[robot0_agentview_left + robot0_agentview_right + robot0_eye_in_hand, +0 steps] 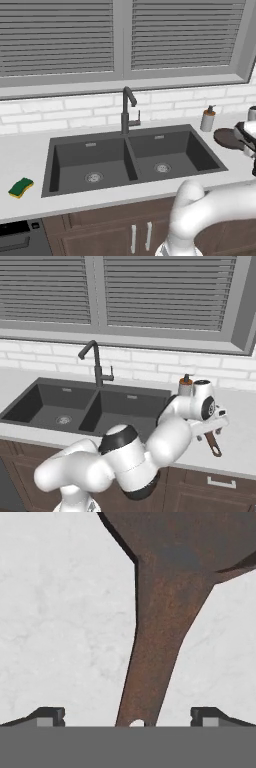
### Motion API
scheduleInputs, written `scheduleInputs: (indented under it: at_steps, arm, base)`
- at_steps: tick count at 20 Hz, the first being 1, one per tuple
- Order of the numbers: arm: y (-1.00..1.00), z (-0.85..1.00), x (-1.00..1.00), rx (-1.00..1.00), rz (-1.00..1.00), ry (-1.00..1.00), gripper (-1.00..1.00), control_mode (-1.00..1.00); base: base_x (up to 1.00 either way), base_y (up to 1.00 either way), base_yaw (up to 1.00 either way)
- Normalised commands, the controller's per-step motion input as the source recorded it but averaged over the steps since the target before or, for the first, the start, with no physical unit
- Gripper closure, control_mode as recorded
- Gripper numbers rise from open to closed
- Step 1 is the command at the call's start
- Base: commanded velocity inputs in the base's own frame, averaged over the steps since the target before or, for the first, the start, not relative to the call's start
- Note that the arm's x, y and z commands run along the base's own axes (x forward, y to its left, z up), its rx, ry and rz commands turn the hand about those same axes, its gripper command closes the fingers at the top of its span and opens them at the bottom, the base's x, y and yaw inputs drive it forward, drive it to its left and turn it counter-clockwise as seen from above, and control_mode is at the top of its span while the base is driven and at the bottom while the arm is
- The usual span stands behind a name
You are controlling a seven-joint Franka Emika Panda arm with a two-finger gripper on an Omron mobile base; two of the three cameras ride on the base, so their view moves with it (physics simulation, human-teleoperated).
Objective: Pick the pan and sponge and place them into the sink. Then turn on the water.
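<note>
The jaws stand wide apart with nothing between them but air above the pan's handle (155, 662) — in the hand view the two dark fingertips (50, 716) sit at either side of the brown handle, which runs up the middle to the pan (185, 537) at the top. Neither tip touches the handle as far as can be seen. The pan lies on the pale counter (60, 622) to the right of the sink (90, 150), just beside the right basin; from the left base view its dark round edge (226, 138) shows next to the soap dispenser (207, 119). In the right base view the gripper (207, 428) hangs over the counter with the handle end (214, 445) poking out below it. The sponge (21, 187) rests flat on the counter well to the left of the sink, near the front edge. Both basins hold nothing but their drains, and the faucet (127, 110) stands behind the divider — no stream from it
</note>
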Motion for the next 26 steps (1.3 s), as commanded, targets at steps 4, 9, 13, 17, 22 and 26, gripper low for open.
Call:
scheduleInputs:
  at_steps: [4,9,13,17,22,26]
  arm:
    - [-0.11,-0.5,0.07,0.01,0.04,0.05,-1.0,-1.0]
    - [-0.42,-0.33,0.15,0.05,0.05,0.0,-1.0,-1.0]
    - [-0.3,-0.28,0.15,0.01,0.02,0.0,-1.0,-1.0]
    - [-0.02,-0.76,0.01,0.0,0.0,0.02,-1.0,-1.0]
    - [0.0,-1.0,-0.28,-0.02,0.0,0.09,1.0,-1.0]
    - [-0.08,-1.0,-0.53,0.0,0.0,0.03,1.0,-1.0]
  base:
    - [0.0,0.0,0.0]
    - [0.0,0.0,0.0]
    - [0.0,0.0,0.0]
    - [0.0,0.0,0.0]
    - [0.0,0.0,0.0]
    - [0.0,0.0,0.0]
